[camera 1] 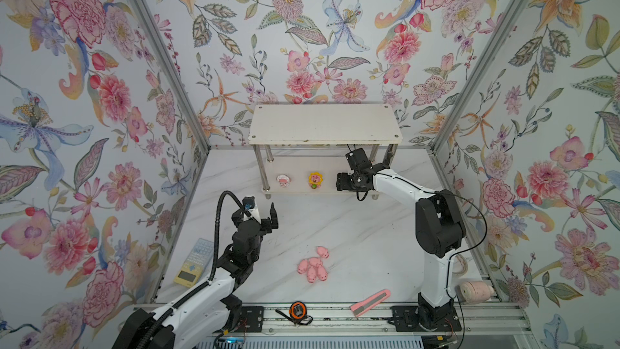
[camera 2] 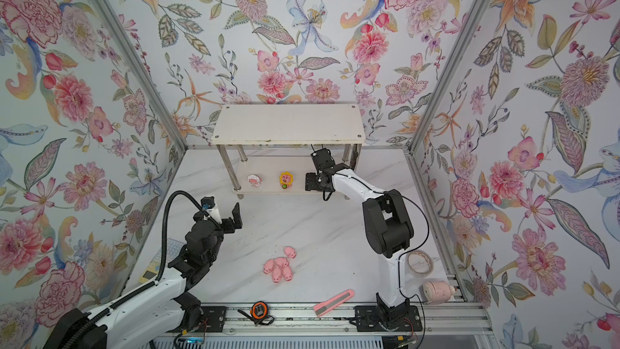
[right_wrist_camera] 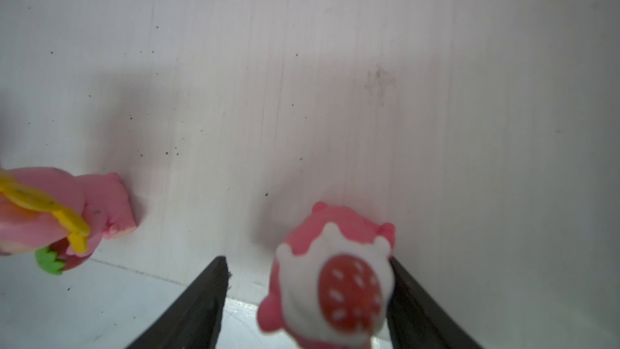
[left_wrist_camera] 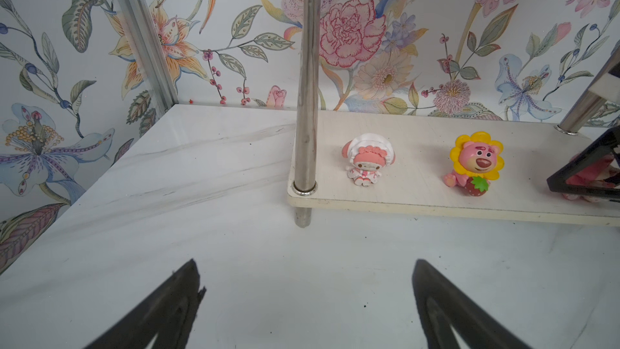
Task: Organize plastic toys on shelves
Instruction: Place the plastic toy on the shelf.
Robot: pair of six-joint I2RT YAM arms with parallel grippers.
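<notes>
The shelves (camera 1: 323,125) (camera 2: 287,124) stand at the back. On the lower board (left_wrist_camera: 402,196) sit a white-hooded figurine (camera 1: 283,180) (left_wrist_camera: 367,162) and a yellow-flower figurine (camera 1: 314,180) (left_wrist_camera: 476,162) (right_wrist_camera: 50,219). My right gripper (camera 1: 345,182) (right_wrist_camera: 307,261) reaches over that board, open around a red-pink figurine (right_wrist_camera: 335,280). One finger lies against the figurine and a gap shows at the other. Several pink pigs (camera 1: 313,266) (camera 2: 278,266) lie clustered on the table. My left gripper (camera 1: 261,208) (left_wrist_camera: 306,265) hovers wide open and empty, left of the shelves' front.
An orange-black tape measure (camera 1: 297,312) and a pink-and-grey bar (camera 1: 370,302) lie at the front edge. A calculator (camera 1: 194,261) rests at the left wall. A tape roll (camera 2: 419,262) and a pink cylinder (camera 1: 476,292) sit by the right arm's base.
</notes>
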